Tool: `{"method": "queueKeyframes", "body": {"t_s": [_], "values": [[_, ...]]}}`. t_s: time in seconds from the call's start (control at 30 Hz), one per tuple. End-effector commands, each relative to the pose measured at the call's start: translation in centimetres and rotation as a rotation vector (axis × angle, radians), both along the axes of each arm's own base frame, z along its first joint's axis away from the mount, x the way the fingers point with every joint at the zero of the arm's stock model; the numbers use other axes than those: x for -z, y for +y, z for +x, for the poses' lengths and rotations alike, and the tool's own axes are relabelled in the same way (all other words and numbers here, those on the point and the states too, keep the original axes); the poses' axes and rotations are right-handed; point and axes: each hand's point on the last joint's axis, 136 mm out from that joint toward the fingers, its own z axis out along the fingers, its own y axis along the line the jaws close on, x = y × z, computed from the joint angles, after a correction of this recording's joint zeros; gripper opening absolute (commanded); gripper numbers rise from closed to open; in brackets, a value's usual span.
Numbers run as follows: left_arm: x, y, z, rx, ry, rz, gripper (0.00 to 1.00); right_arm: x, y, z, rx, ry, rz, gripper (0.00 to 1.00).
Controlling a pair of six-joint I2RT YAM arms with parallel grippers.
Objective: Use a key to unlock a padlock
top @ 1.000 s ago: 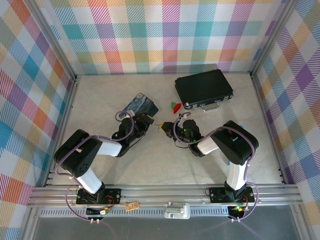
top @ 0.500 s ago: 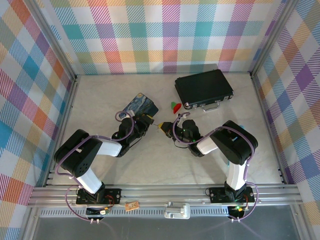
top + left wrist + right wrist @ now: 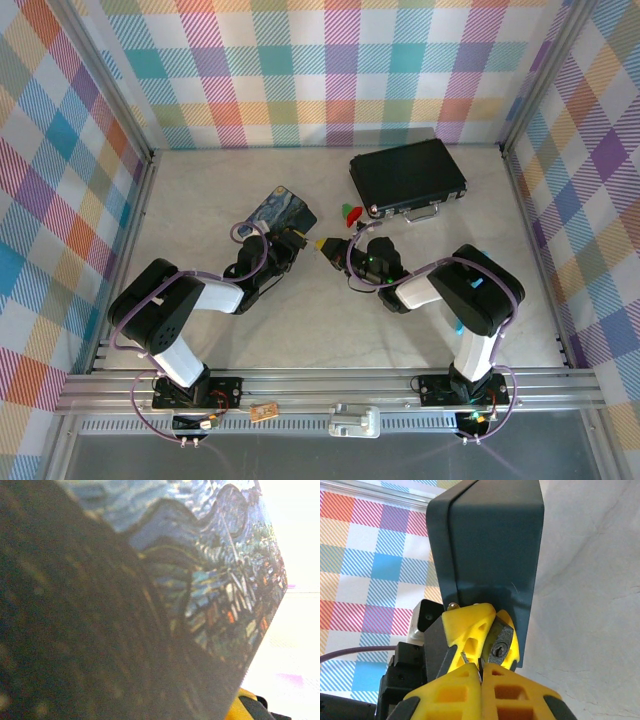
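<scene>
In the right wrist view, the tiny dark padlock (image 3: 499, 649) sits pinched between the left gripper's yellow fingers (image 3: 470, 622), its keyhole facing my right gripper. The right gripper (image 3: 481, 669) is shut on the slim grey key (image 3: 480, 662). The key's tip pokes out just left of the keyhole and is not inserted. From above, the left gripper (image 3: 303, 243) and right gripper (image 3: 333, 250) meet tip to tip in the middle of the table. A yellow fingertip (image 3: 246, 705) shows at the bottom of the left wrist view. The shackle is hidden.
The blue starry-painting tin (image 3: 281, 208) lies just behind the left gripper, close to the left wrist camera as the tin (image 3: 200, 575). A small red-and-green piece (image 3: 350, 212) lies near a black case (image 3: 408, 176) at the back right.
The right gripper has risen a little with the key. The left arm has barely moved.
</scene>
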Motion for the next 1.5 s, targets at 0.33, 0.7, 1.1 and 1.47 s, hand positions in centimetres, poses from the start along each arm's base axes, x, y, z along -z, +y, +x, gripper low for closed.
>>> {"method": "queueKeyframes", "body": {"t_s": [0.33,0.7,1.1,1.47], "values": [[-1.3,0.1,-0.5,-0.002,-0.016,-0.033,0.0,0.7,0.7,0.5,0.004,0.015,0.009,0.0],[-1.4,-0.4,-0.5,0.006,-0.019,-0.04,0.0,0.8,1.3,0.7,-0.006,0.022,0.015,0.0],[-1.2,-0.9,-0.5,0.017,-0.016,-0.039,0.0,-0.7,2.0,0.1,-0.031,-0.018,0.056,0.0],[-1.4,-1.4,-0.5,0.031,-0.021,-0.056,0.0,-0.9,2.2,0.1,-0.042,-0.024,0.031,0.0]]}}
